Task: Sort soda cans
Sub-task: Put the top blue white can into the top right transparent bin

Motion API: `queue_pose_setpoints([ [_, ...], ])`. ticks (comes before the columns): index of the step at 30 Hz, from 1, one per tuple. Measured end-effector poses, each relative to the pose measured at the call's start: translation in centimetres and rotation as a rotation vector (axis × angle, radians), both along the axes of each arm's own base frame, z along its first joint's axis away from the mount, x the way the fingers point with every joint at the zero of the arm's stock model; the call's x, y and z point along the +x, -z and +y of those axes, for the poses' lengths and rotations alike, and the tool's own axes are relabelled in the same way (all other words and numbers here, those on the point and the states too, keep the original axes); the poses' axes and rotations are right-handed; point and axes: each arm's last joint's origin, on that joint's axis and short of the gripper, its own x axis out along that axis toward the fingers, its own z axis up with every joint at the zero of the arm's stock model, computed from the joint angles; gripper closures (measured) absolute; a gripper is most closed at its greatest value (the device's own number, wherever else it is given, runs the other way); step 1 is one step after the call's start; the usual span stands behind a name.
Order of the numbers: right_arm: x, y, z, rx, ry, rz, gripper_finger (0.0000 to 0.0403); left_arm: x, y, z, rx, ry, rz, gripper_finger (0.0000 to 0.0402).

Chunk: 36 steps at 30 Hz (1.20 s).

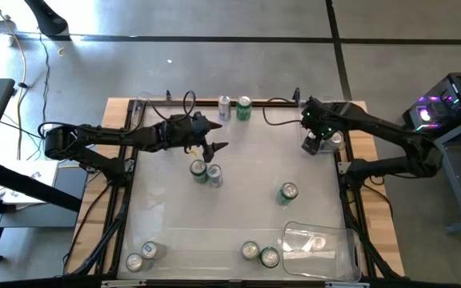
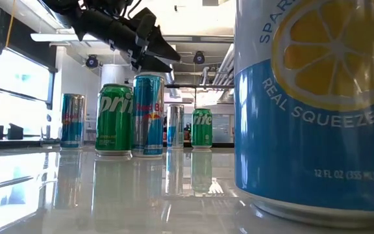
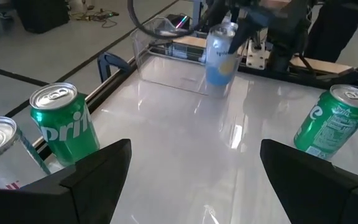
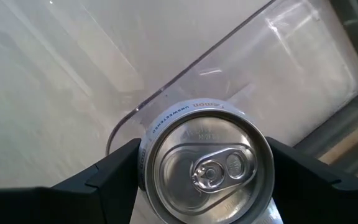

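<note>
My right gripper is at the table's far right, shut on a blue and white soda can beside a clear bin. My left gripper hangs open above the table's middle, just beyond a green can and a slim blue can that stand upright side by side. In the left wrist view its fingers are spread with nothing between them, the green can off to one side. Other cans stand upright at the far edge, right of centre and along the near edge. My right gripper holds the blue and white can by its upper body, just under the silver top. It is pinched between the two fingers, which come from above and point down. The can looks roughly upright; I cannot tell whether its base is off the table.
A clear bin lies at the near right corner, and another clear bin sits at the far right. Two cans stand near left. A blue lemon can fills the low view's right. Cables run along the far edge.
</note>
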Motion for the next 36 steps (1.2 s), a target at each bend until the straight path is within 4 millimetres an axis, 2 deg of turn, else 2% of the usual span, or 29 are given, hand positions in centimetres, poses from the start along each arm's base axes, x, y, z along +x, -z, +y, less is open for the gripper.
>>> queue_pose_setpoints([
  [7,-0.6,1.5,-0.1,0.029,0.017,0.015,0.0123,0.0,-0.1,0.0,0.002,0.0,-0.008,0.0048],
  [25,-2.2,1.7,-1.1,0.14,0.117,0.016,0.0062,0.0,0.0,0.1,-0.003,-0.017,-0.003,0.0048],
  [33,-2.4,1.6,-1.4,0.143,0.127,0.007,0.0058,0.0,-0.1,0.1,-0.002,-0.017,-0.007,0.0048],
  [36,-2.5,1.0,-1.3,0.142,0.132,0.02,0.0057,0.0,-0.1,0.1,-0.002,-0.017,-0.008,0.0048],
])
